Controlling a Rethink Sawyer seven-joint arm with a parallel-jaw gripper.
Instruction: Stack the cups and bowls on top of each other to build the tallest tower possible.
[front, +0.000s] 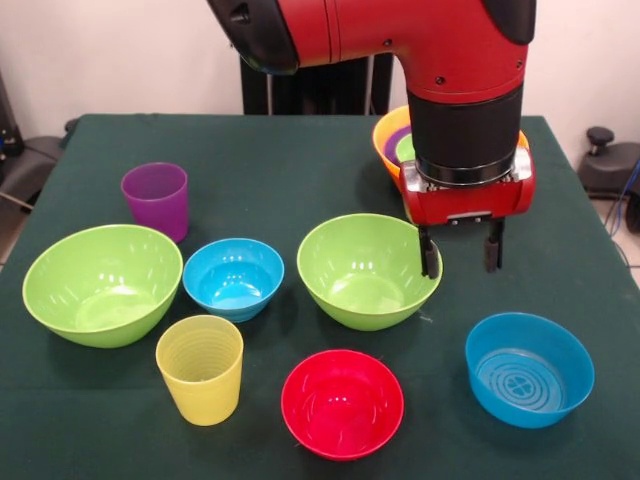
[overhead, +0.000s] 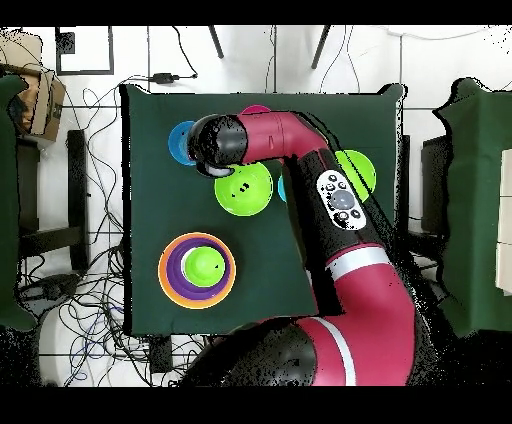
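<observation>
My gripper (front: 460, 252) is open and hangs above the gap between a lime green bowl (front: 366, 268) at mid-table and the blue bowl at the right. Behind the arm stands the tower: an orange bowl (front: 381, 135) holding a purple bowl (front: 393, 141) and a green bowl (front: 404, 149); the overhead view shows it too (overhead: 197, 270). A purple cup (front: 156, 199) and a yellow ribbed cup (front: 200, 368) stand upright at the left. A large green bowl (front: 103, 283), a small blue bowl (front: 233, 277), a pink-red bowl (front: 342, 402) and a blue bowl (front: 528, 368) lie loose.
The green table (front: 300, 170) ends close behind the tower. In the overhead view the arm (overhead: 330, 200) hides part of the table, and chairs (overhead: 45, 200) and cables (overhead: 80, 300) lie around it.
</observation>
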